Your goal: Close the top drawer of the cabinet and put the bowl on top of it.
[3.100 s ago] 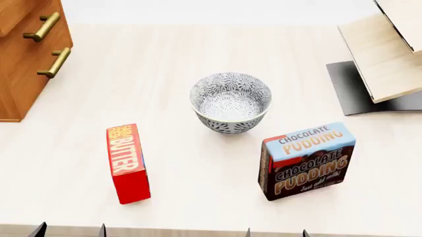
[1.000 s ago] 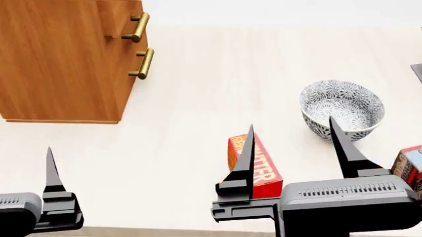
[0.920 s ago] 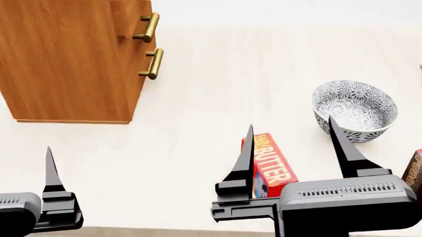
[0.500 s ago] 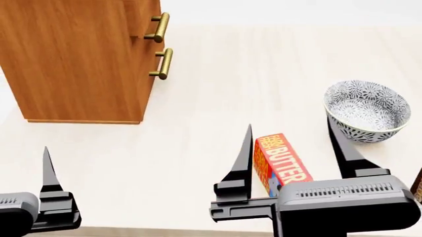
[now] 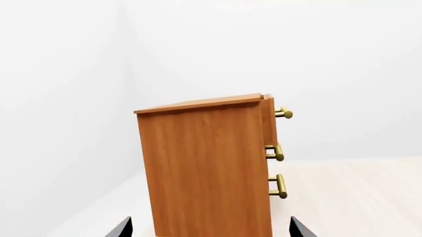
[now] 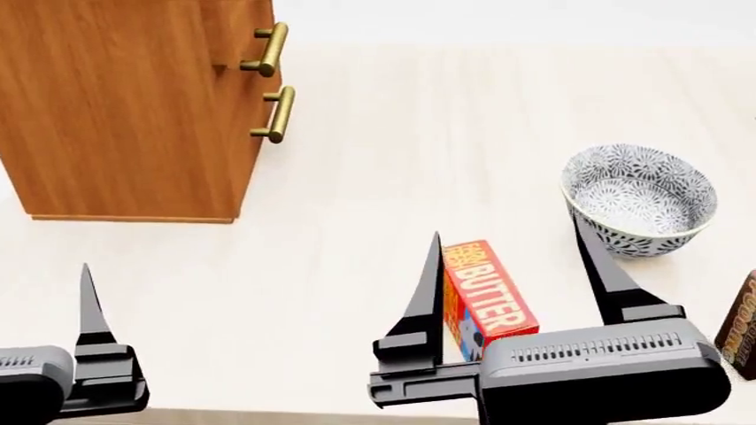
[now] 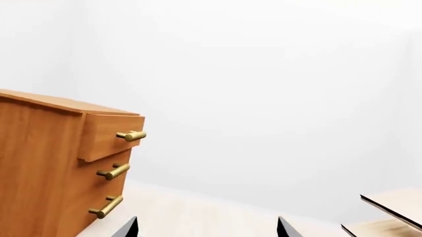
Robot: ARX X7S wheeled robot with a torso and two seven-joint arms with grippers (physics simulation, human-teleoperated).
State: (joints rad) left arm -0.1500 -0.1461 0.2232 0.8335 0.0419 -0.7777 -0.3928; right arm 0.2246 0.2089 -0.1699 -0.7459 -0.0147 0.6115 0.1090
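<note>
Hovering empty, right gripper spread wide; left gripper also spread wide.

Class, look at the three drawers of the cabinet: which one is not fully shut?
The top drawer. Its front juts out past the two lower drawers, which sit flush with the cabinet, so its handle stands furthest forward.

1. The red butter box carried "BUTTER" in large white letters along its top face; a smaller yellow line beside it was too small to read.
2. The dark box at 4 o'clock showed only illegible orange lettering.
</note>
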